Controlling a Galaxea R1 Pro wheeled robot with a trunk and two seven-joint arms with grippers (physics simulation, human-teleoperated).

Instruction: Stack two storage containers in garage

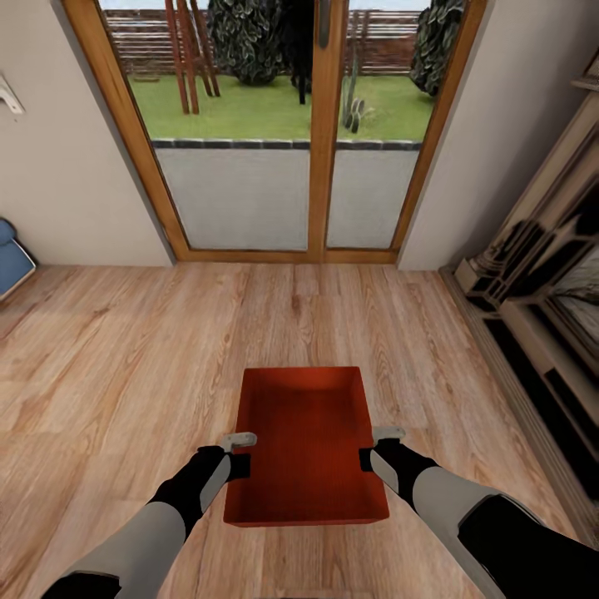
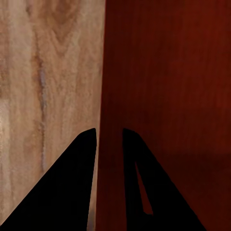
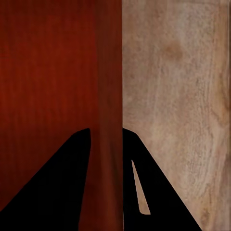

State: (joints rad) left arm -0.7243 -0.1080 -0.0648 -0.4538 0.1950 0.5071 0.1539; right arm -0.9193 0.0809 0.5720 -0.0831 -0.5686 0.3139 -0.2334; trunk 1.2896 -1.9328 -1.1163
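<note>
Left gripper [image 1: 240, 453] and right gripper [image 1: 374, 448] each clamp a side wall of the red bin [image 1: 306, 445] we hold over the plank floor [image 1: 125, 358].

From the left wrist we see one dark finger [image 2: 72, 187] outside the wall over the wood and the other inside over the red bottom; the right wrist shows the same, the wall pinched between its fingers [image 3: 57, 187]. Our bin is open-topped, level and centred before us. Ahead, a wood-framed glass door [image 1: 324, 141] looks onto a pale patio and a lawn. Plain pale walls flank it. Something blue [image 1: 12, 254] sits at our left, and a fireplace runs along our right.
</note>
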